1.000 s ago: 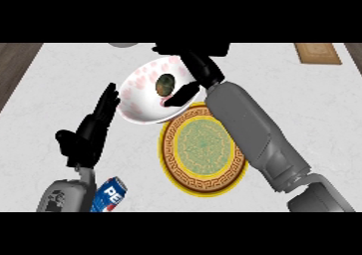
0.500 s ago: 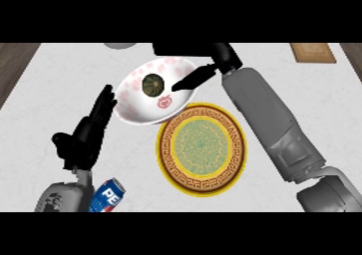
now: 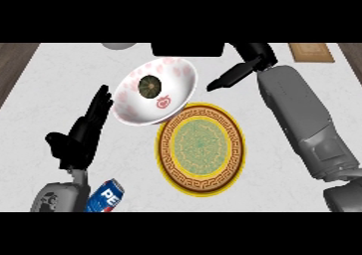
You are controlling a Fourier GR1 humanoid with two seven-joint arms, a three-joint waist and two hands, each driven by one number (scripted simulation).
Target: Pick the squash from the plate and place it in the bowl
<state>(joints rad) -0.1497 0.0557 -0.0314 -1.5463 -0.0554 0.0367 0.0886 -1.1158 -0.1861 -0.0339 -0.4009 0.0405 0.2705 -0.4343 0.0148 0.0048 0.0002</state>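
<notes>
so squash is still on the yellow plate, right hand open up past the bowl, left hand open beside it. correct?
Not quite. The head view shows the squash lying in the white bowl, and the yellow plate holds nothing. The rest is right: the right hand is open beyond the bowl's right side, and the left hand is open to the bowl's left.
</notes>
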